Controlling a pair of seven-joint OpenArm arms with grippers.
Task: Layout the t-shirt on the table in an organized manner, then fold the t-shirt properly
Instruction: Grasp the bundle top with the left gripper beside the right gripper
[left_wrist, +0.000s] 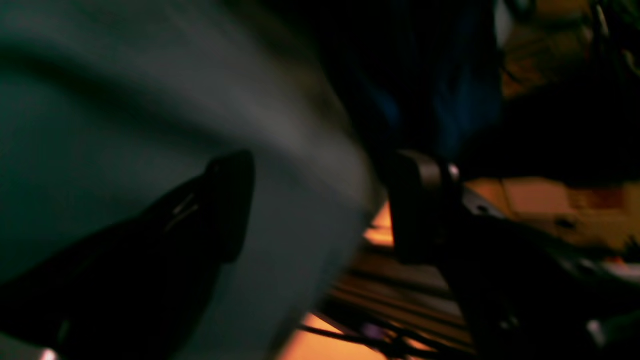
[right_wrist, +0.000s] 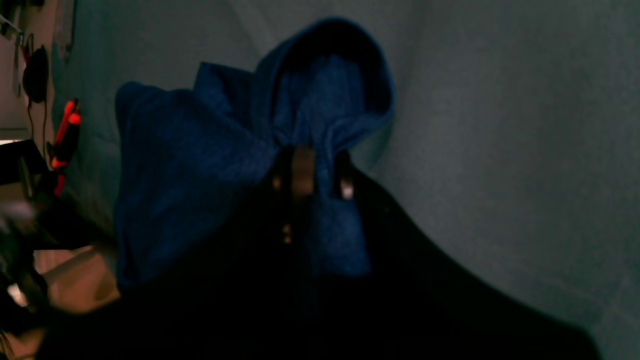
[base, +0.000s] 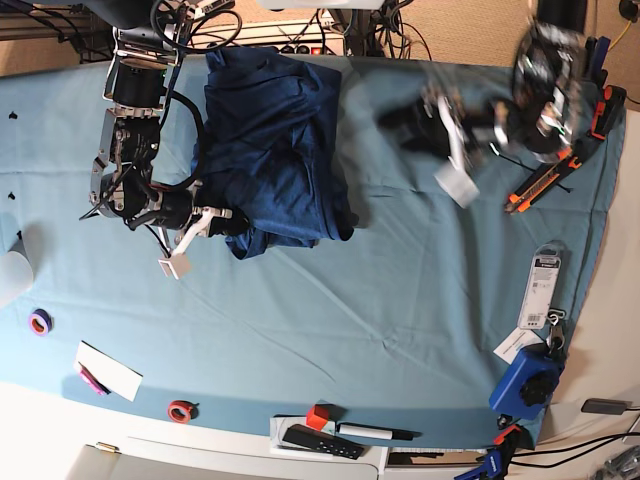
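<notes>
Shirt (base: 272, 150) cloth, dark navy, soft and knit, lies bunched in wrinkled folds against the table's (base: 330, 320) far edge, left of its middle in the base view. Its near corner is pinched in the right gripper (base: 232, 222), whose jaws stand nearly together on the fabric; the wrist view shows a gathered, hood-like fold (right_wrist: 325, 85) rising just past the fingertips. The left gripper (base: 440, 125) hangs near the far edge toward the right-hand corner, apart from the shirt, blurred, with its dark fingers (left_wrist: 220, 200) spread wide and nothing between them. The table's cover is a smooth light teal cloth with faint creases, much broader than the shirt.
</notes>
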